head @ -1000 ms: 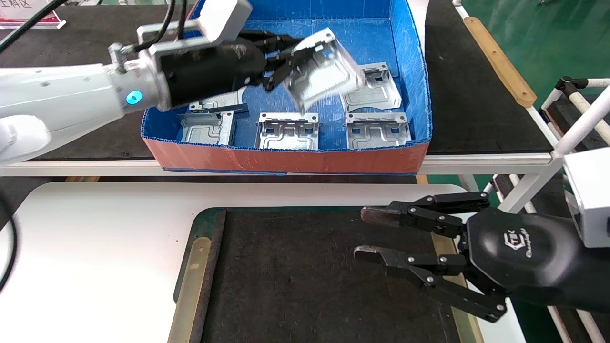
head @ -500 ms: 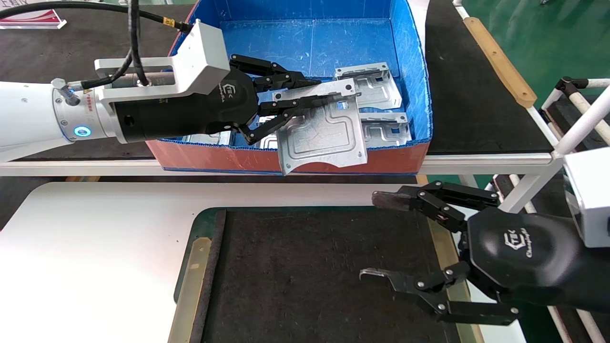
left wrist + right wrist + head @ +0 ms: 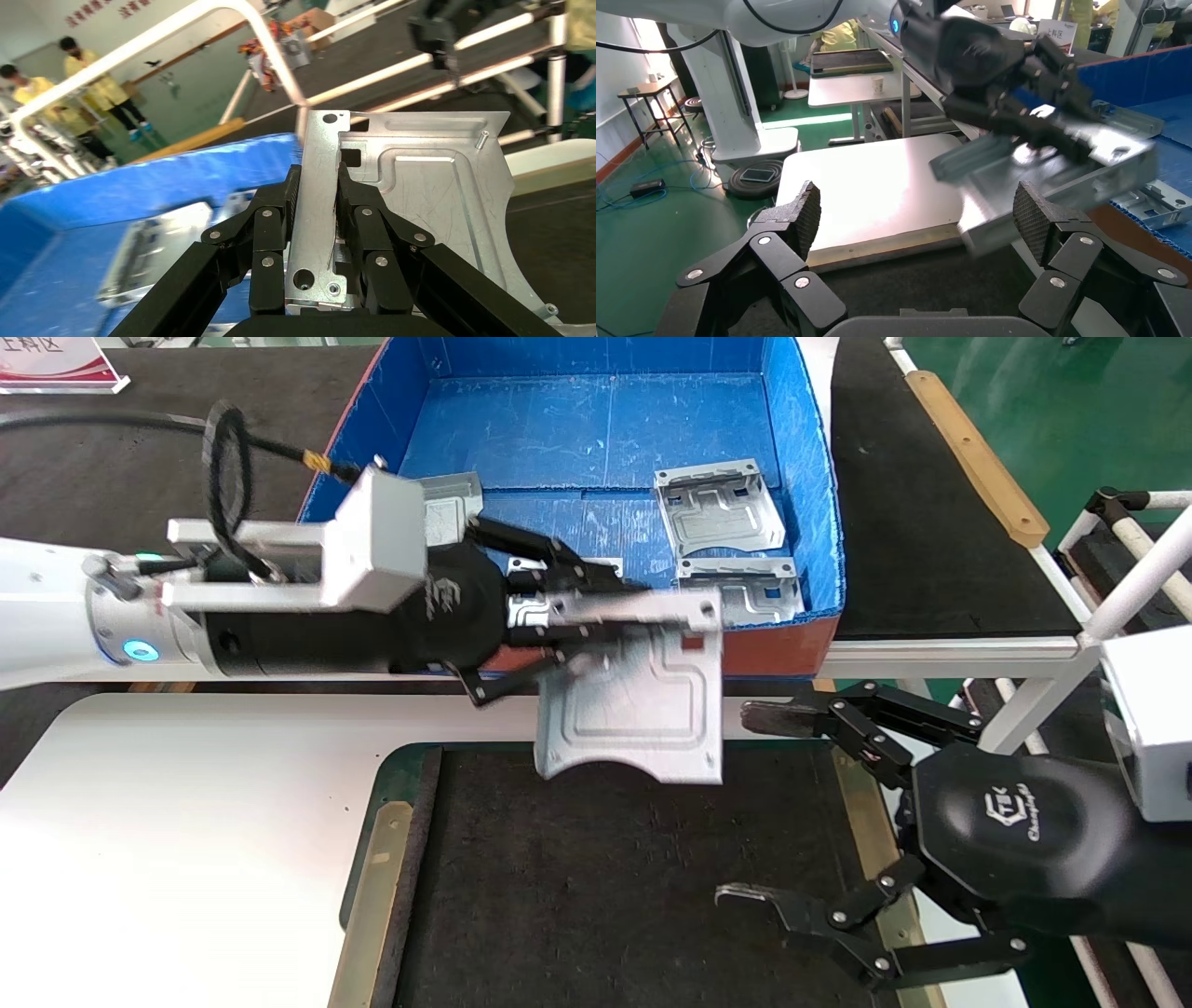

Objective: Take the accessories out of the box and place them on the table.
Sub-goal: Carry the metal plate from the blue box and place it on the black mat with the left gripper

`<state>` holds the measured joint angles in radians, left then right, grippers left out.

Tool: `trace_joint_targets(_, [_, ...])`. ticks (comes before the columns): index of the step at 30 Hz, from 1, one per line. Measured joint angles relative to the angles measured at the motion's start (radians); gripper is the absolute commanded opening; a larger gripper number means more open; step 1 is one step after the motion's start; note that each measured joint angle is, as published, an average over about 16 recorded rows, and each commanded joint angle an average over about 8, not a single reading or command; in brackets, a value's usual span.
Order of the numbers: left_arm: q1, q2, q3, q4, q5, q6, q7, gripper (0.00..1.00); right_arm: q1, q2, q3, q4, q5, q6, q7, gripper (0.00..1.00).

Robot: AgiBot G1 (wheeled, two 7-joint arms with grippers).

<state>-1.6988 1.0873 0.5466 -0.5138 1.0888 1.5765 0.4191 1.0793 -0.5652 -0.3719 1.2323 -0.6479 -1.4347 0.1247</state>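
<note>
Looking past my arms first: the box [image 3: 801,477] sits on the black-topped bench [image 3: 922,523] beyond the table [image 3: 186,822], its orange-red front wall facing me. I can see plates left on its blue floor: one plate toward the back right [image 3: 717,509], another at the front right corner [image 3: 745,589], and a third at the left [image 3: 452,509] half hidden behind my left wrist housing; a strip of a fourth plate [image 3: 568,565] shows just above my left fingers. A white tube frame [image 3: 1117,589] stands off to the right of the bench, and a red-and-white sign [image 3: 51,360] lies at the far left.

My left gripper [image 3: 596,617] is clamped on the held plate [image 3: 638,700], gripping its bent-up top flange; the left wrist view shows the two black fingers [image 3: 270,225] pressed flat against either side of that flange. The plate hangs down from the grip, its face toward me, over the table's white rim and the back edge of the dark felt mat [image 3: 605,896], clear of the box's front wall. Its lower edge does not touch the mat.

My right gripper [image 3: 754,803] hovers above the right side of the mat with its jaws spread wide, empty, just right of the hanging plate. Its upper fingertip is near the plate's right edge without touching.
</note>
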Motion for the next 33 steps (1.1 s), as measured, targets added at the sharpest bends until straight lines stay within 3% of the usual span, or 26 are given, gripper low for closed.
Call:
trace_joint_targets(11, [0.141,-0.009,0.106,-0.179,-0.007,-0.069,-0.058,0.0,0.0,0.0,0.0,0.0,0.0,0.0,0.0,1.0])
trace_joint_targets(21, [0.326,0.076,0.175,-0.305,0.114,-0.381,-0.118,0.0,0.0,0.0,0.0,0.0,0.0,0.0,0.0,1.0])
trace_joint_targets(33, [0.409,0.245,0.244,-0.218,0.201,-0.705,-0.093,0.0,0.0,0.0,0.0,0.0,0.0,0.0,0.0,1.0])
